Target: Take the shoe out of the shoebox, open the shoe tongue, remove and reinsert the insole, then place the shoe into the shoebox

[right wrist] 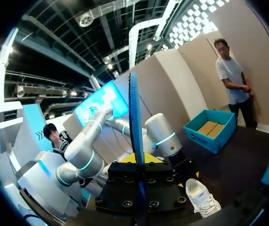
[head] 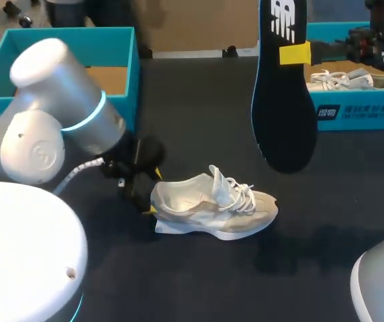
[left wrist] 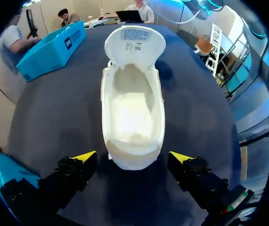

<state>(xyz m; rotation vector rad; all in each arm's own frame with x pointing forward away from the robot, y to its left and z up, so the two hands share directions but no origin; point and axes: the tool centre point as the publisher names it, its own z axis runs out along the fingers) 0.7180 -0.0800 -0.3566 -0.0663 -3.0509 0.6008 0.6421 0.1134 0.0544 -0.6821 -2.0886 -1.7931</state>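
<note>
Head view: a white lace-up sneaker (head: 213, 206) sits upright mid-way across the dark bench (head: 199, 100). The left pincer (left wrist: 133, 159) waits at its heel, fingers spread wide. The right pincer (head: 294, 52) is clamped on a black insole (head: 282, 114), which hangs upright beside the teal cardboard shoebox (head: 360, 114).

Robot lab: arm (head: 51, 127), black table (head: 199, 282)

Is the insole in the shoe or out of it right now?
Out. The right gripper holds the dark insole up in the air, and the left wrist view shows the shoe bare and white inside.
</note>
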